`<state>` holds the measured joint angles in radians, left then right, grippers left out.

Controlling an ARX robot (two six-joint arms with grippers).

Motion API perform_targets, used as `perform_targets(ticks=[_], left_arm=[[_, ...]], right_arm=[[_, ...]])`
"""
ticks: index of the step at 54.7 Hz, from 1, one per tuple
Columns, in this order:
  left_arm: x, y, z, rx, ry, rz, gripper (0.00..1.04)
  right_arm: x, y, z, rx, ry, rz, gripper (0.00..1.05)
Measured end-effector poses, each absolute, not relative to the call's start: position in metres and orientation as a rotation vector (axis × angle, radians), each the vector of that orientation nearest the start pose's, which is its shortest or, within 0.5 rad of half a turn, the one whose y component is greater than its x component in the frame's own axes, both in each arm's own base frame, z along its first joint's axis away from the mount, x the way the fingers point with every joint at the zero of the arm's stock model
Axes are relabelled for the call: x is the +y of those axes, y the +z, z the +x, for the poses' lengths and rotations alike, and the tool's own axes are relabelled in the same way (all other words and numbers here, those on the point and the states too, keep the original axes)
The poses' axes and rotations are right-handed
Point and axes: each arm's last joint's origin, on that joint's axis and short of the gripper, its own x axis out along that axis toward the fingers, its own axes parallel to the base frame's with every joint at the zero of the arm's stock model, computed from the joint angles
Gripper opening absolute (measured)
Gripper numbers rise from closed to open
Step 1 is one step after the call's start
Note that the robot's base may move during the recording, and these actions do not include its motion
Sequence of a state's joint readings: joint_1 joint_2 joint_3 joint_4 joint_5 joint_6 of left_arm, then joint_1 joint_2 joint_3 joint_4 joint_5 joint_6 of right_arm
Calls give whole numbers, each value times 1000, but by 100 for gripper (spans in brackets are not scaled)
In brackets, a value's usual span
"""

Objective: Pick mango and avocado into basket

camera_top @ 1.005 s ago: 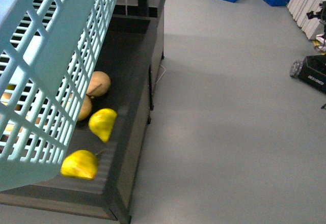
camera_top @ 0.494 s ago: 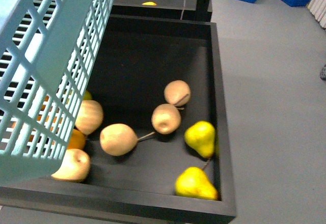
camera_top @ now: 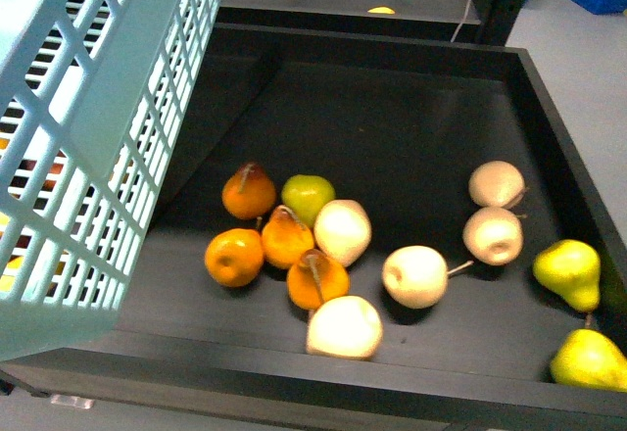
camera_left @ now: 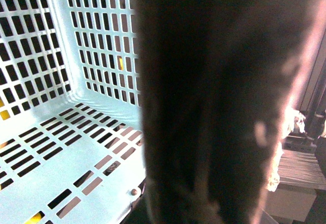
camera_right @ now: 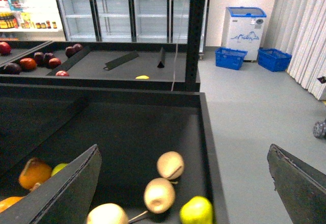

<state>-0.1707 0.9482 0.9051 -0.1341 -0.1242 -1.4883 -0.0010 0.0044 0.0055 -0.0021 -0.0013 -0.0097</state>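
Note:
The light teal basket hangs tilted at the left of the front view, over the black bin's left end. My left gripper is shut on it. In the left wrist view a dark blurred mass hides the jaws, and beside it the basket's slotted floor shows bare. My right gripper is open, its fingers wide apart above the bin's right part. No mango or avocado shows plainly. A small yellow thing lies in the far bin, too small to name.
The black bin holds oranges, a green apple, pale round fruits and yellow-green pears. Behind it another bin holds red apples. Grey floor and blue crates lie to the right.
The front view has swung left: floor gave way to the bin, and the oranges and green apple came into sight. The basket keeps its place in the view.

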Motion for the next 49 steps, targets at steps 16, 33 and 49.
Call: perform_targets(ticks=[16,33,49], left_arm=[[-32,350,206,178,93,-1458,7],[-32,350,206,178,92,-1459,7],[-32,350,206,176,93,-1457,7]], right_arm=[[0,165,98,1,1,-10,97],[0,165,98,1,1,-10,97],[0,165,98,1,0,-10,97]])
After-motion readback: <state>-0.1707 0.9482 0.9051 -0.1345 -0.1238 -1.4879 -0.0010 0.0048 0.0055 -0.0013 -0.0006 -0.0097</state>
